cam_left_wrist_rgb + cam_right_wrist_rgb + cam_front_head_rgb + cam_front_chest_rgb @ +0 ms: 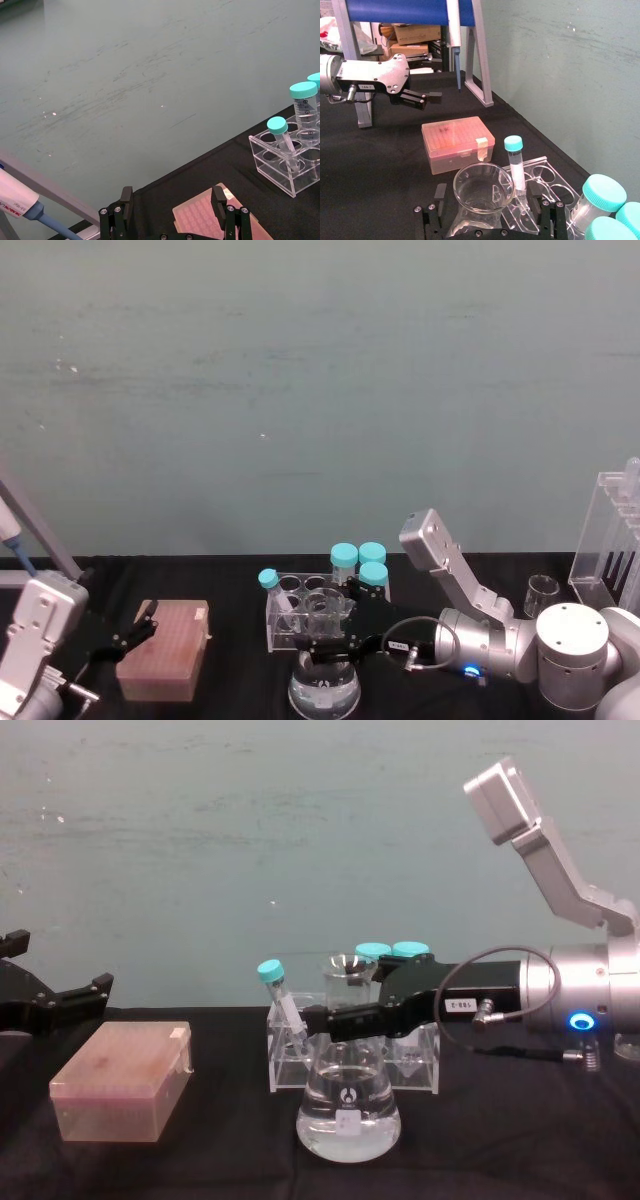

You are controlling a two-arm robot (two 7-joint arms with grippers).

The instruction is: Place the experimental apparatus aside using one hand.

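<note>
Conical flask [348, 1115], table's front edge: neck between parted jaws of right gripper [487, 195]. Close squarely under rim, lift upright, clear of tube rack [283, 1070] just behind. Left gripper [171, 195] idle, jaws wide, table's left.

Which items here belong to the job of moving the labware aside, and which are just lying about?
Job: conical flask; small beaker; tall test-tube rack; right gripper, open around the flask's neck.
Lying about: pink tip box; left gripper, idle by it; teal-capped tube rack; pipette.
</note>
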